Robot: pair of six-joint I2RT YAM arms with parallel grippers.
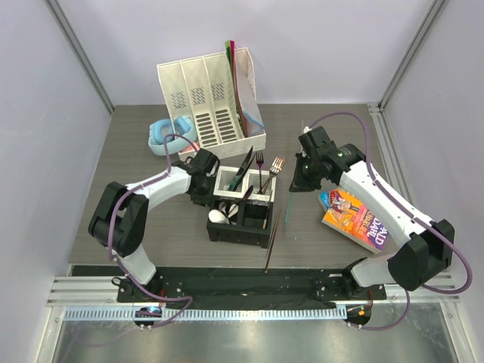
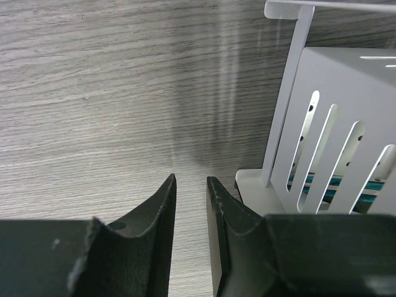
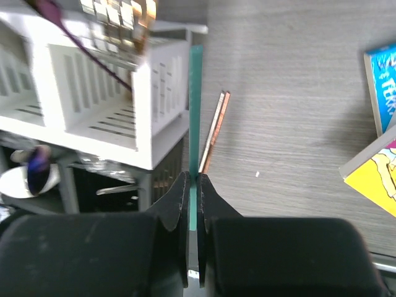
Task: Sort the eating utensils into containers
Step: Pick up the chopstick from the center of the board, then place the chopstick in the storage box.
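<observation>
The four-cell caddy stands mid-table, with white cells behind and black cells in front. It holds a black piece, a purple fork, a metal fork and a white soup spoon. My right gripper is just right of the caddy and shut on a thin green stick that points down to the table. Brown chopsticks lie beside it on the table. My left gripper is at the caddy's left side, slightly open and empty.
A tall white file organiser stands at the back, with blue headphones to its left. A colourful book lies on the right under my right arm. A white slotted wall is close on the right in the left wrist view.
</observation>
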